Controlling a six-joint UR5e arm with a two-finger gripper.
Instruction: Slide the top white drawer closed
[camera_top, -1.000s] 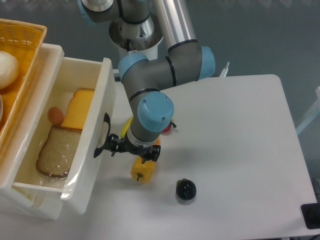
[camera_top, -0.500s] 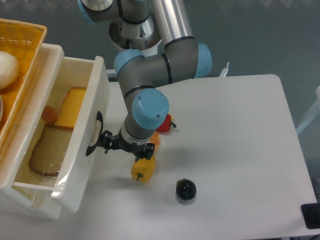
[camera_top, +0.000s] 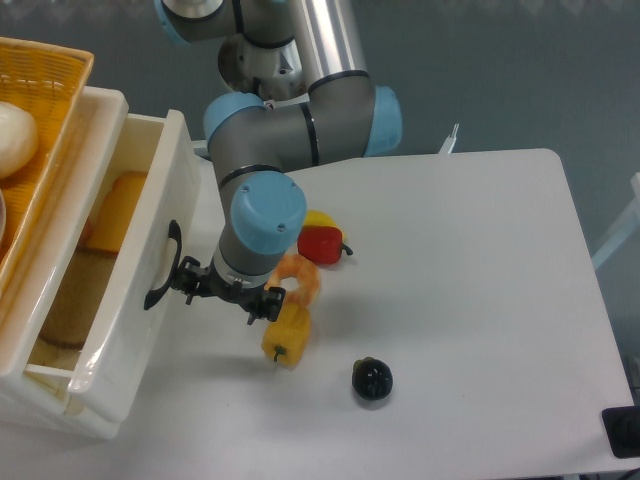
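The top white drawer sticks out from the cabinet at the left, partly open. Its black curved handle faces right. Inside I see a yellow cheese slice and a brown bread slice, partly hidden by the cabinet top. My gripper sits right against the drawer front at the handle, pressing on it. Its fingers are wide apart with nothing held between them.
An orange woven basket sits on top of the cabinet. On the table by my wrist lie a red pepper, an orange ring-shaped piece, a yellow pepper and a black round object.
The gripper has moved left, pushing the drawer front further into the cabinet. Less of the drawer's inside shows now, and the red pepper and orange ring have come into view.
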